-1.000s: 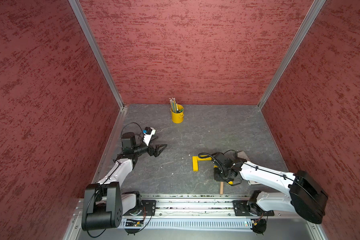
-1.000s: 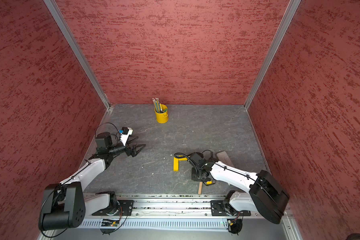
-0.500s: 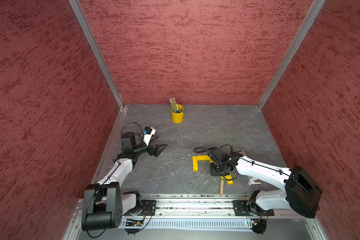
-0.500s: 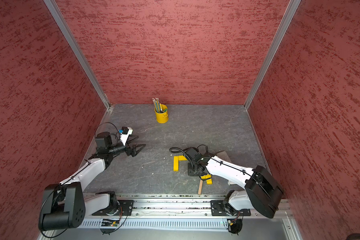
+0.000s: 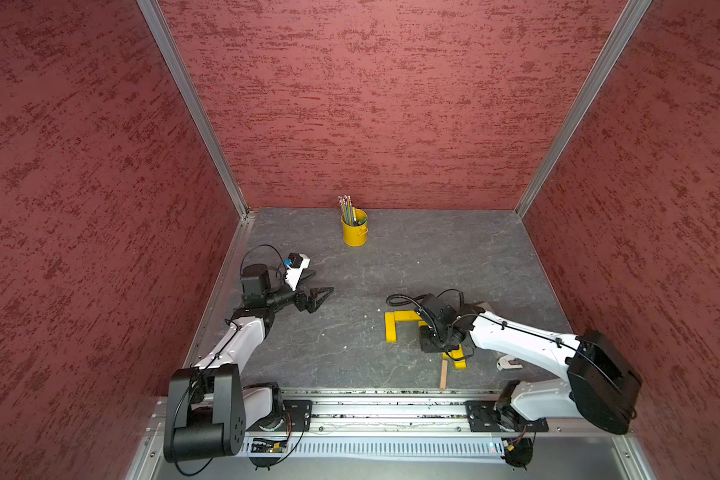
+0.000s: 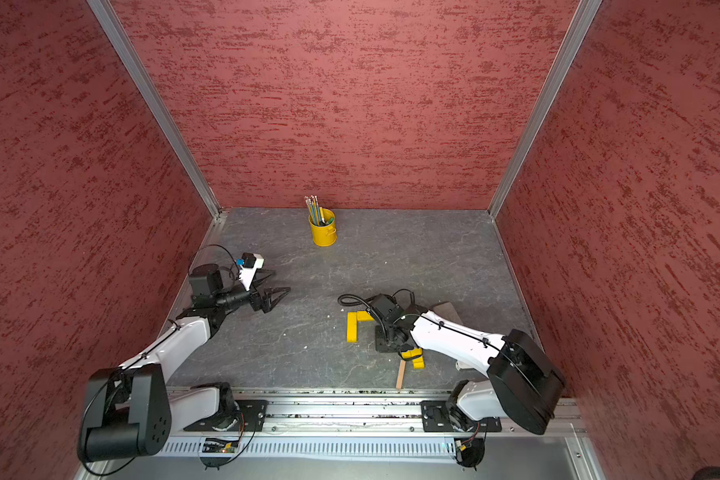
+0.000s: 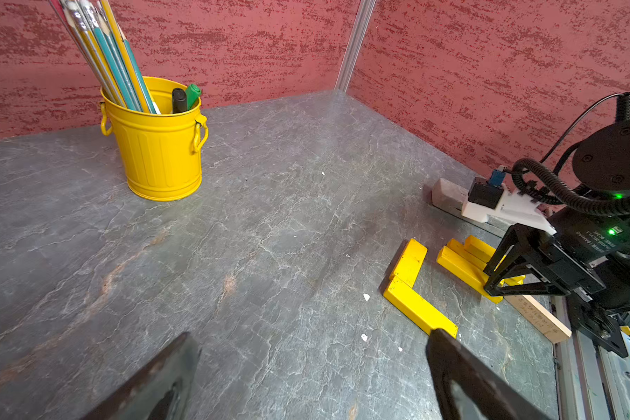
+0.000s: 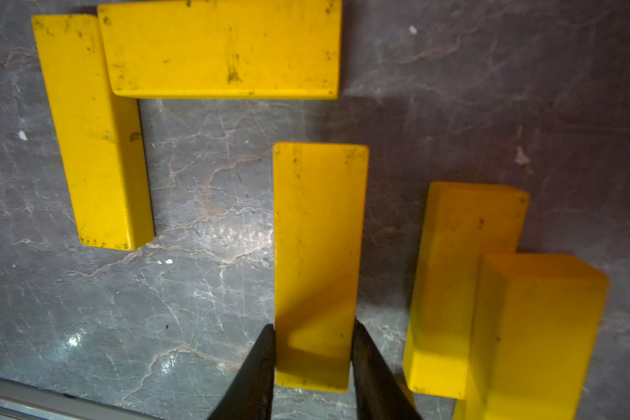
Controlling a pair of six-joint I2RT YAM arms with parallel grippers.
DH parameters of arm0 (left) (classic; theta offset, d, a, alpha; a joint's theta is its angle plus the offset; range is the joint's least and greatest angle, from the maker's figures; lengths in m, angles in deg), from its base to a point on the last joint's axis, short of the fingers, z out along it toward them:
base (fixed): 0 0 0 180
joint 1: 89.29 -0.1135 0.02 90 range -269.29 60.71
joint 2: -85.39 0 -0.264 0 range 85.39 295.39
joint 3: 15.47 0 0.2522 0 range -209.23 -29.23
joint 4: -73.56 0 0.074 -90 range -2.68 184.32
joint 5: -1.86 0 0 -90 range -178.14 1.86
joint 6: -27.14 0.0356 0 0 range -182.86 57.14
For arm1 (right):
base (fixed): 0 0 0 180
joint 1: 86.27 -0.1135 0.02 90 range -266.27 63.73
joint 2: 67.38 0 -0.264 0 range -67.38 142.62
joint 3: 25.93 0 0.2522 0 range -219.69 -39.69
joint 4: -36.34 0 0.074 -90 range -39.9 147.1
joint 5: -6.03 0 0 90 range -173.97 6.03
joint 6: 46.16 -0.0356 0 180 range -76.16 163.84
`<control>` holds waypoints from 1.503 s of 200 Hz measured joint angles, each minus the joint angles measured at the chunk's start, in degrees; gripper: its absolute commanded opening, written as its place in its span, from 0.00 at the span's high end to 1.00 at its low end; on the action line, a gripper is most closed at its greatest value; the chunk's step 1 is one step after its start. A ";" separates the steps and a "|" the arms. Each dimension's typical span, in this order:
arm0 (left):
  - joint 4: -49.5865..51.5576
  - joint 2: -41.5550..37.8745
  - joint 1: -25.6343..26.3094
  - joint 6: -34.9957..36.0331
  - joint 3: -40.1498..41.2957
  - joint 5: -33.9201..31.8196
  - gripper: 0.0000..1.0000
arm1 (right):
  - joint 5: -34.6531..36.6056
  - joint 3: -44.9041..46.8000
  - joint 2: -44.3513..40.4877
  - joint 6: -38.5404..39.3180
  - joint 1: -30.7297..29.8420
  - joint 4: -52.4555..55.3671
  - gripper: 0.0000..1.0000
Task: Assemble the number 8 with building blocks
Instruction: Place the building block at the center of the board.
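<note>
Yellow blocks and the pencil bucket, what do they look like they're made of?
Yellow blocks: probably wood under matte yellow paint, going by scuffed faces and dark chipped edges.
Pencil bucket: likely thin painted metal, given its glossy sheen, ribbed wall and rolled rim.

Each yellow plank (image 8: 317, 254) wore smooth, glossy paint flecked with dark scuffs; the tan plank (image 7: 539, 316) was bare matt wood. The bucket (image 7: 161, 156) was glossy metal, the table top (image 7: 270, 236) veined stone-look, the walls (image 5: 371, 104) rough.

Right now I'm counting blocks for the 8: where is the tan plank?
In both top views the tan plank lies by the front rail on the robot's right, beside the loose yellow blocks.
</note>
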 measured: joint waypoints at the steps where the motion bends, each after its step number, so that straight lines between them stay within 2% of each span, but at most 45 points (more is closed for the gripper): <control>1: 0.00 0.00 0.00 0.00 0.00 0.00 0.00 | -0.02 0.00 0.07 0.00 0.00 -0.04 0.65; 89: 0.00 0.00 -0.04 0.00 0.00 0.00 0.00 | -0.42 0.48 2.34 0.00 0.00 -2.62 0.65; 157: 0.00 0.02 -0.04 0.00 0.00 0.00 0.00 | -0.63 0.70 4.07 0.00 0.00 -3.87 0.57; 225: 0.00 0.02 -0.04 0.00 0.00 0.00 0.00 | -0.63 0.66 4.15 -1.07 -0.02 -4.17 0.25; 240: 0.00 0.00 -0.04 0.00 0.00 0.00 0.00 | -0.66 0.24 4.09 -1.42 0.00 -3.76 0.21; 264: -0.35 -0.20 -0.04 -0.07 0.07 0.00 0.00 | -0.46 -1.90 2.86 -2.05 0.00 -2.03 0.22; 300: -1.18 -0.35 -0.15 -0.55 0.13 0.20 0.00 | 0.26 -6.47 2.32 -3.45 -0.02 0.02 0.31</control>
